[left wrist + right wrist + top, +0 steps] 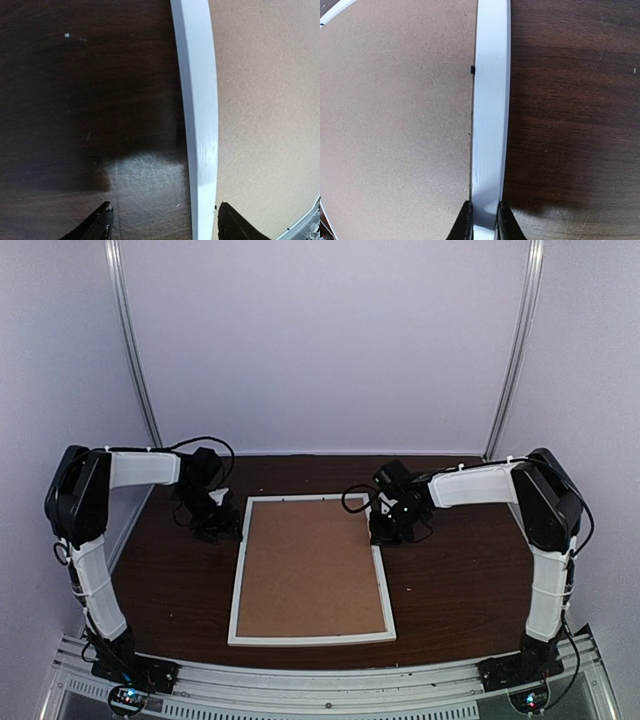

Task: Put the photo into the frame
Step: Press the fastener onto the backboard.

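1. Frame (pixel 310 639) – white, thin-edged, lying flat on the dark wood table (pixel 460 580), central between the two arms, long sides running away from the bases.
2. Brown backing board (pixel 312 565) fills the frame's opening, seated inside the white rails.
3. Left gripper (pixel 215 525) sits low at the far end of the frame's left rail. In the left wrist view its jaws stand wide (pixel 165 206), one fingertip over bare table and the other over the board, with the rail (pixel 200 125) between them. Contact cannot be told.
4. Right gripper (pixel 395 530) is at the far end of the right rail – jaws narrow (pixel 484 205), both pads pressed against the sides of the white rail (pixel 490 100), pinching it.
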